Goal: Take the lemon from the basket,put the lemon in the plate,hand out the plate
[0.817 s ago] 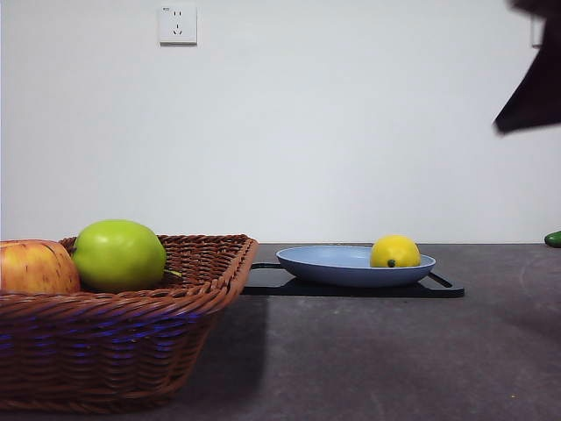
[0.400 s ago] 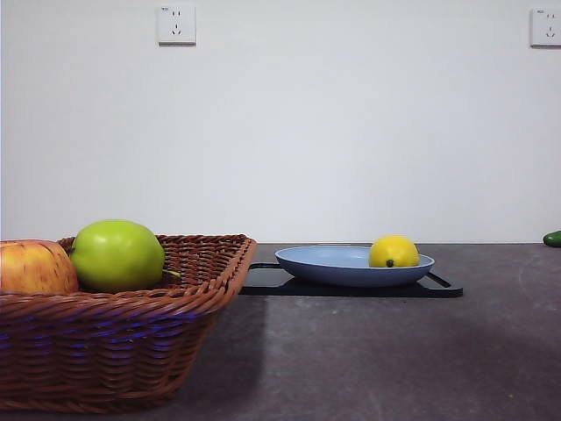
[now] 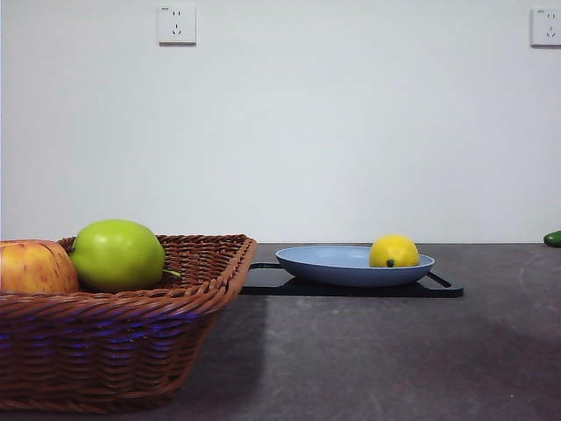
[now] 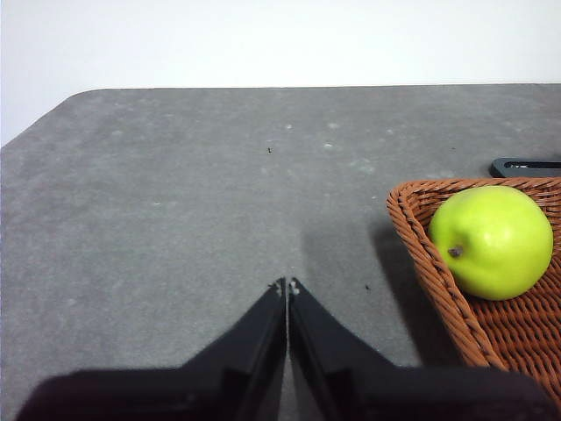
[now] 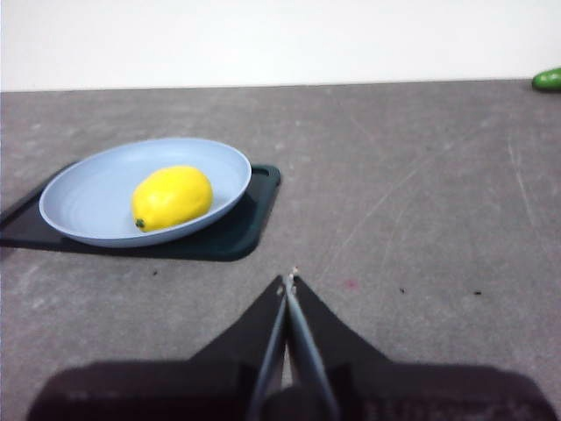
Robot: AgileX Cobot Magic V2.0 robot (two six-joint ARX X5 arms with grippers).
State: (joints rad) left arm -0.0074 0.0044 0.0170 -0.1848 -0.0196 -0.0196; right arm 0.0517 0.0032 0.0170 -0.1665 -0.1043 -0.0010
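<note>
The yellow lemon (image 3: 394,252) lies in the pale blue plate (image 3: 324,264), which sits on a flat black tray (image 3: 351,288). In the right wrist view the lemon (image 5: 172,197) rests in the plate (image 5: 92,195), well apart from my right gripper (image 5: 287,282), which is shut and empty over bare table. The brown wicker basket (image 3: 131,307) stands at the near left. My left gripper (image 4: 287,287) is shut and empty over bare table, beside the basket's corner (image 4: 421,241). Neither arm shows in the front view.
A green apple (image 3: 117,255) and a red-yellow apple (image 3: 35,267) lie in the basket; the green apple also shows in the left wrist view (image 4: 492,241). A green object (image 3: 553,238) lies at the far right table edge. Wall sockets (image 3: 177,24) sit on the back wall.
A dark arm at the top right corner of the front view has moved out of the picture. The lemon, plate and basket have not moved.
</note>
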